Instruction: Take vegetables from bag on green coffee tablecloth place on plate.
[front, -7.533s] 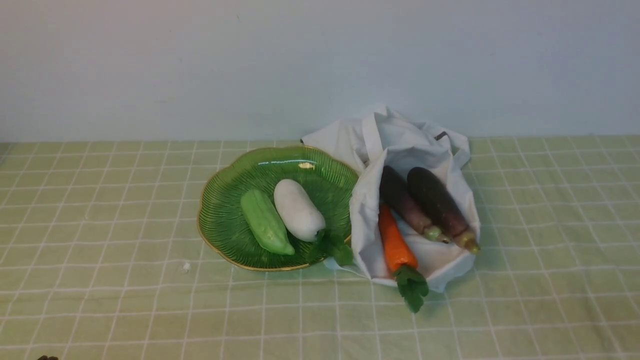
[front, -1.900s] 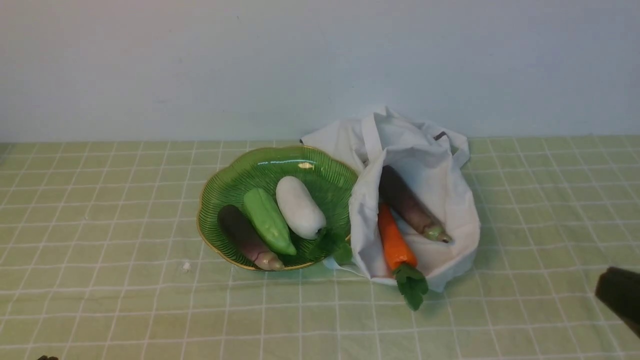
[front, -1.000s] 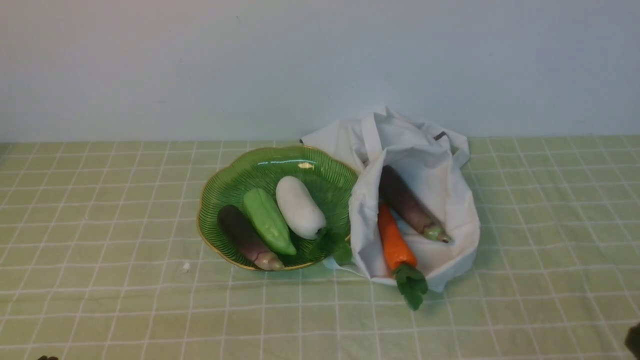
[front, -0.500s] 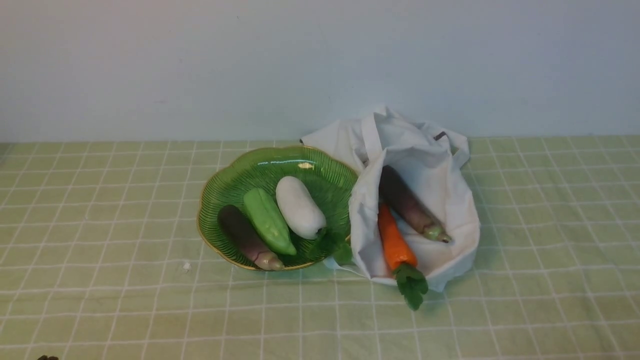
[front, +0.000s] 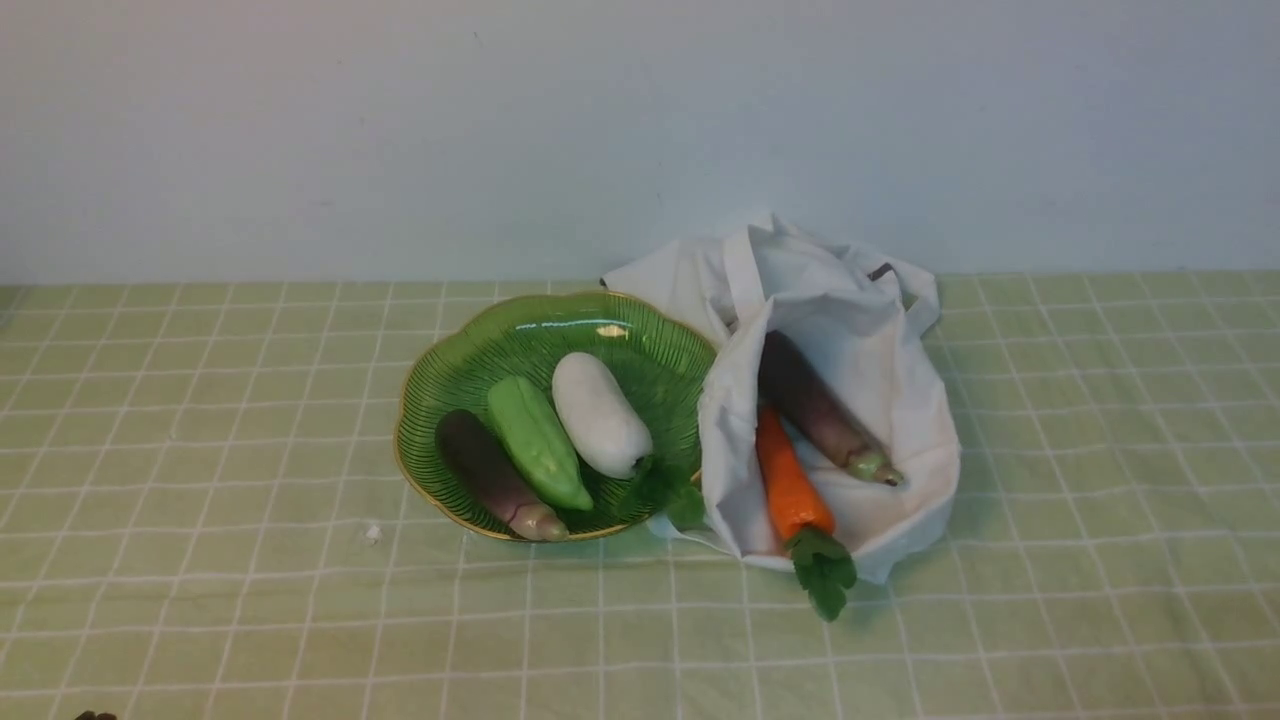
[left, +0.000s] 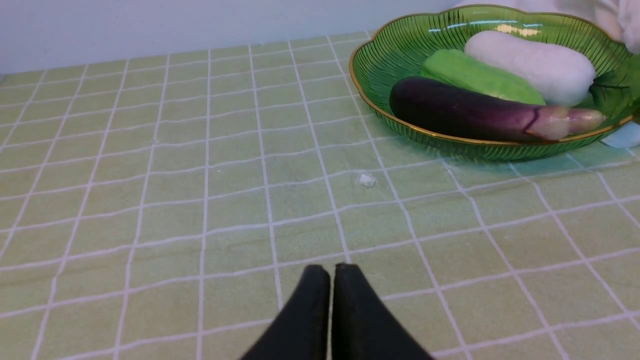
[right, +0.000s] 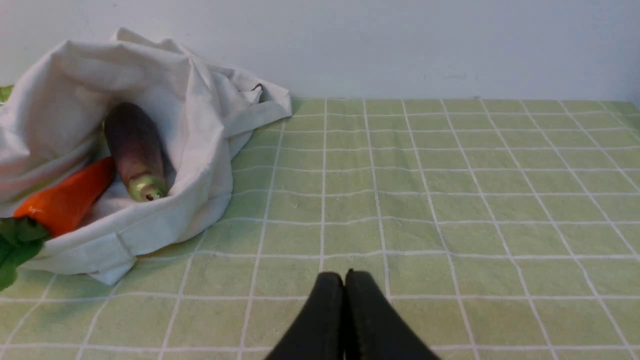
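The white bag (front: 860, 330) lies open on the green checked tablecloth (front: 200, 560), touching the right side of the green plate (front: 440, 370). In the bag lie one purple eggplant (front: 815, 410) and the orange carrot (front: 790, 485), its leaves over the bag's front edge. The other eggplant (front: 490, 478) lies on the plate's near left side, also seen in the left wrist view (left: 465, 112). My left gripper (left: 331, 272) is shut and empty, low over the cloth in front of the plate. My right gripper (right: 344, 277) is shut and empty, on the near side of the bag (right: 190, 115).
A pale green vegetable (front: 535, 442) and a white one (front: 598, 415) also lie on the plate. A small white crumb (front: 372, 534) sits on the cloth by the plate's front left. A plain white wall (front: 400, 130) closes the far side.
One eggplant went from the bag to the plate's left side before the last two seconds. My right arm has since drawn back out of the front view at the lower right.
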